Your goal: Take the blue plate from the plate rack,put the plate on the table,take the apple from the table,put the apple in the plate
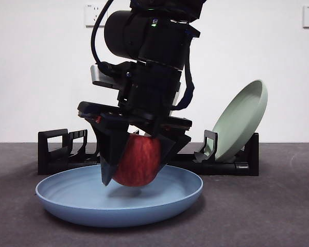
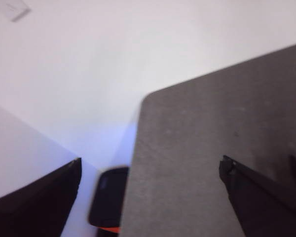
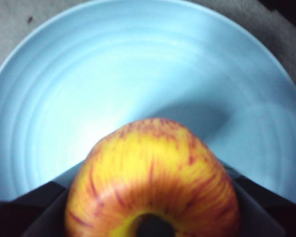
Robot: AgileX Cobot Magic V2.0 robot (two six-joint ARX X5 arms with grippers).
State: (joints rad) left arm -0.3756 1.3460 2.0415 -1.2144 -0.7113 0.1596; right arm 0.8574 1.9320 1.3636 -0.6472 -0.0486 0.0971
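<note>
The blue plate (image 1: 82, 198) lies flat on the dark grey table (image 1: 278, 216) in front of the black plate rack (image 1: 56, 149). My right gripper (image 1: 136, 170) is shut on the red apple (image 1: 138, 160) and holds it just above the middle of the plate. In the right wrist view the apple (image 3: 153, 173) shows yellow and red streaks between the jaws, with the blue plate (image 3: 89, 74) below it. My left gripper (image 2: 150, 197) is open and empty over a table corner (image 2: 212, 148), away from the work.
A pale green plate (image 1: 242, 118) leans in the right end of the rack. A white wall with sockets (image 1: 95, 15) stands behind. A dark object (image 2: 108, 197) lies beyond the table's edge in the left wrist view.
</note>
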